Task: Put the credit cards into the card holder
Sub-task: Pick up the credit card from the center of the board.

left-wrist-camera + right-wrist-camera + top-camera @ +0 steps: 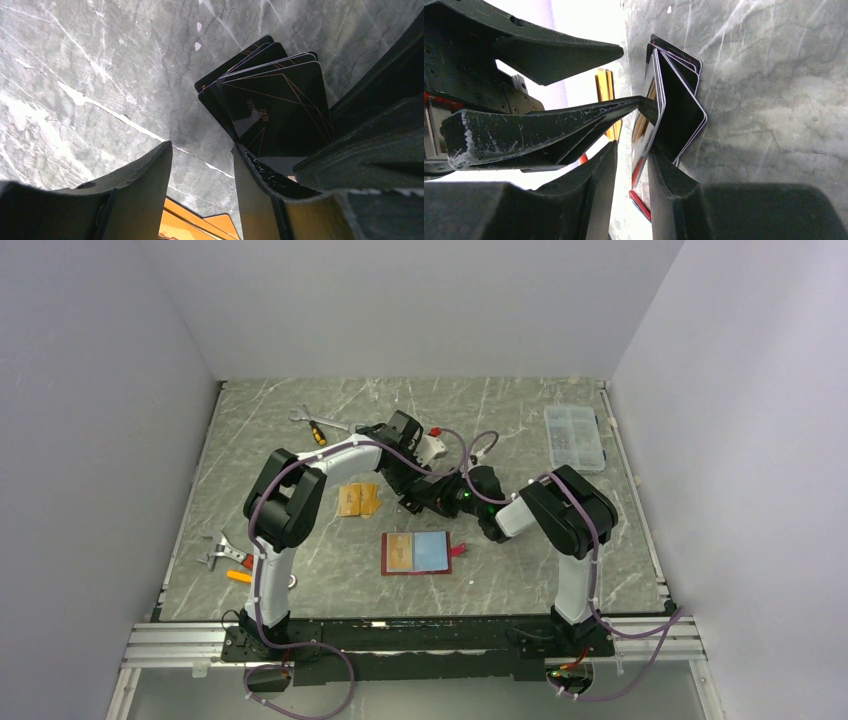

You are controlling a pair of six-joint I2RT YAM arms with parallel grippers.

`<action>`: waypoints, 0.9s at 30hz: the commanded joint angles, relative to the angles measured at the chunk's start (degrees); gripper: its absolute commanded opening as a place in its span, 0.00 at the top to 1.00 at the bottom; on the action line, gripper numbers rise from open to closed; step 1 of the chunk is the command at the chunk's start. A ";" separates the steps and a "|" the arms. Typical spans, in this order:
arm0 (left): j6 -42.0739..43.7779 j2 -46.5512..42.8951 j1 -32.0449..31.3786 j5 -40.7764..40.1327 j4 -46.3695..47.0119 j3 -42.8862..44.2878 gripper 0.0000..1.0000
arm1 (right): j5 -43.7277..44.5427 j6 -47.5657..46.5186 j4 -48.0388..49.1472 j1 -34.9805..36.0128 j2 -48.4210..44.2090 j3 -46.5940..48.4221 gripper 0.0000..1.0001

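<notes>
We judge the fanned stack of glossy black plastic credit cards (275, 105) to be light, stiff and slick. They are thin rectangles that slide over one another easily, as the splay suggests. The stack lies flat, its top cards tilted up, near the far side of the open dark-red leather-look card holder (415, 553). The holder lies flat on the grey marble-patterned surface (520, 580) with an orange card in its left sleeve.

The right end effector (633, 152) sits narrow around the stack's lower end. One finger lies against the cards and a sliver of light shows beside the other, so we cannot tell whether it truly clamps. The left end effector (202, 150) is half open with nothing between its fingers; one fingertip (644, 102) presses the stack's edge from outside.

We would take hold across the flat faces near a short end and squeeze the whole stack, since a pinch on the edges would probably let cards squirt out.

The tightest room is where the two arms crowd each other over the middle. The small pile of orange plastic cards (357, 500) lies just left of that spot. The clear plastic compartment box (573, 437) sits well apart at the far right, and the holder lies well inside the surface's edges.
</notes>
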 commanded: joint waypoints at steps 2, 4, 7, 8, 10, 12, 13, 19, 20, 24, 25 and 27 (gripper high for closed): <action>-0.86 -2.17 -0.77 2.55 -0.05 -0.78 0.46 | 0.66 -1.61 0.83 0.54 -0.08 3.31 0.71; -0.77 -2.57 -0.76 2.34 -0.29 -0.87 0.46 | 0.89 -1.58 0.07 0.60 0.27 3.63 0.74; -0.75 -3.47 -0.23 2.48 -0.96 -0.76 0.46 | 1.70 -1.73 -2.39 0.68 0.42 3.83 0.84; -0.96 -4.07 0.28 2.83 -1.35 -0.58 0.45 | 2.11 -1.81 -3.52 0.61 0.35 3.90 0.87; -1.38 -5.12 1.50 4.07 -2.58 0.07 0.44 | 3.26 -2.25 -5.77 0.61 -0.38 3.92 0.94; -2.07 -6.74 3.17 6.37 -3.85 0.77 0.42 | 4.96 -3.13 -7.73 0.76 -1.42 3.72 1.00; -2.49 -7.68 4.07 7.58 -4.45 0.94 0.41 | 5.29 -3.59 -9.27 0.81 -1.63 4.12 1.00; -5.06 -13.74 9.22 16.54 -8.16 2.31 0.20 | 4.03 -7.64 -10.43 0.65 -4.17 4.50 1.00; -5.71 -14.63 10.04 18.75 -8.63 2.27 0.12 | 3.19 -8.90 -10.08 0.59 -5.14 4.46 1.00; -9.11 -16.95 12.03 28.04 -9.62 1.08 0.01 | 0.54 -14.54 -10.82 0.29 -10.46 3.68 1.00; -9.97 -17.34 12.12 30.12 -9.13 0.39 0.01 | -0.50 -15.45 -10.36 0.16 -11.58 3.23 1.00; -12.21 -18.27 12.18 34.36 -7.52 -1.59 0.01 | -3.42 -16.38 -7.80 -0.13 -13.27 1.91 1.00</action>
